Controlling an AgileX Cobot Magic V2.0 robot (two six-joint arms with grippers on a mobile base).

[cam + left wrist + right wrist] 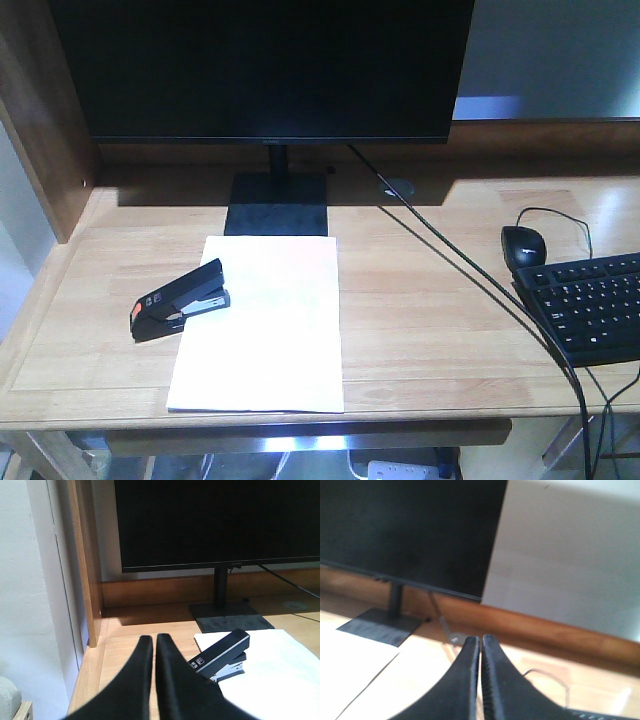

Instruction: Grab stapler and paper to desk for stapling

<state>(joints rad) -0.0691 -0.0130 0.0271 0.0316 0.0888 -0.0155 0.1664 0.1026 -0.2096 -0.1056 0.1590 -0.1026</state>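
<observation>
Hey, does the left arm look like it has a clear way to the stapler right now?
Probably yes. In the left wrist view the stapler lies just ahead and right of the shut left gripper, on the paper, with nothing between them. The jaws would need opening first.

You are looking at an office workplace: a monitor (pixel 262 68), keyboard (pixel 590 305) and mouse (pixel 524 245) on a wooden desk (pixel 430 310).

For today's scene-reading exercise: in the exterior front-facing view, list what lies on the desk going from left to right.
stapler → paper → mouse → keyboard
</observation>
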